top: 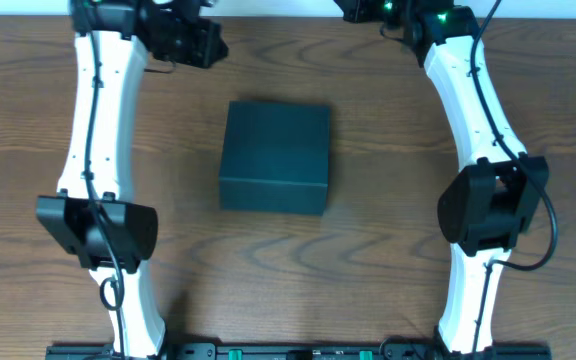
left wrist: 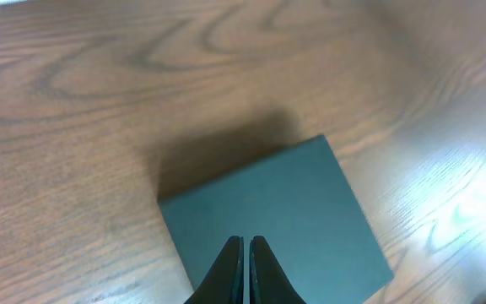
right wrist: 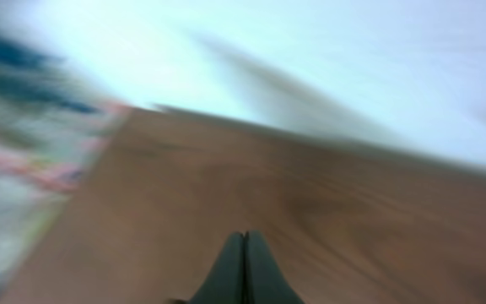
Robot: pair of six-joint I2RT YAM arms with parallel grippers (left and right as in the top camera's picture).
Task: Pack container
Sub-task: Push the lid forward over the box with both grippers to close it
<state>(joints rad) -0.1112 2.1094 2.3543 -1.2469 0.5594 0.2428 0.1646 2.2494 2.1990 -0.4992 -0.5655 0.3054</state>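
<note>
Overhead, the container sits closed near the middle of the worktop, between my two arms and touching neither. Its top and near side are a plain matte dark green-black. My left claw is up at the far edge of the worktop, beyond the container's far-left corner and well apart from it. From the left wrist camera the box lies just ahead of my left fingers, turned at an angle in the frame with its shadow on the wood behind it. Those fingers are pressed together with only a hairline seam between them; they pinch nothing and touch nothing. My right claw is at the far edge, just right of the middle, also well clear of the container, and it is likewise pressed together and empty. The right wrist view is badly smeared. I can make out brown wood under the tips and a colourful blur at the left edge, but I cannot tell what that blur is.
</note>
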